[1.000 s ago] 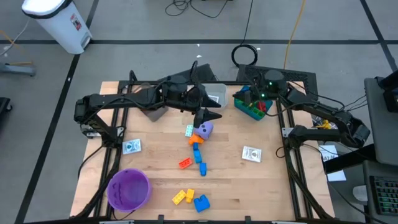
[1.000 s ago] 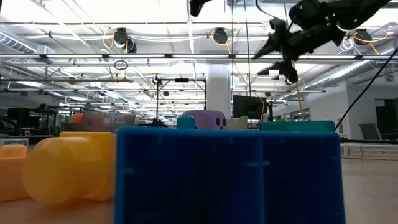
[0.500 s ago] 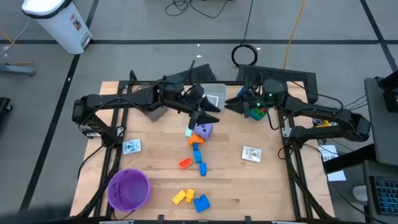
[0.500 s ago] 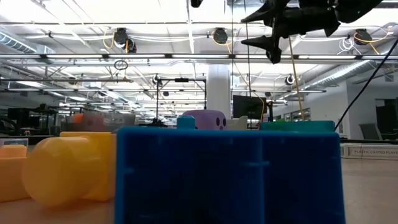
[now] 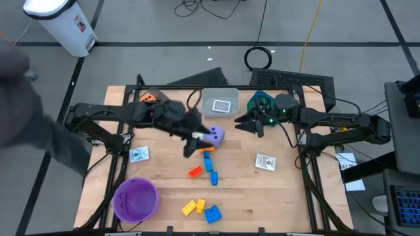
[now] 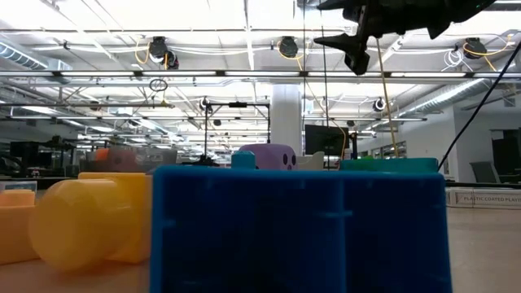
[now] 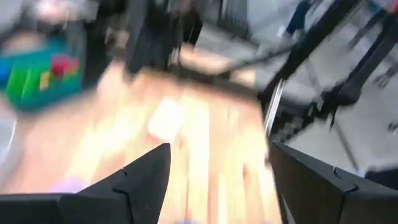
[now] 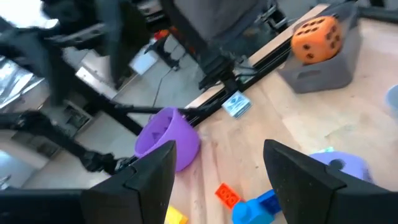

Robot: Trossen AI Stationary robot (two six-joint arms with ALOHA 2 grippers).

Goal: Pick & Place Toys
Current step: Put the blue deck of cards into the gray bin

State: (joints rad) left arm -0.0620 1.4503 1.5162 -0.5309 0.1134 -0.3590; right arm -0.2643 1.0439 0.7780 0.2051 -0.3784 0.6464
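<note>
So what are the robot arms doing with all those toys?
They are tidying toys off the table. Right now neither arm holds anything. The left gripper is open and is moving high above the table. The right gripper is open too, next to the teal bin that already has bricks in it. An orange die sits in the grey bin. Loose bricks wait on the table.
</note>
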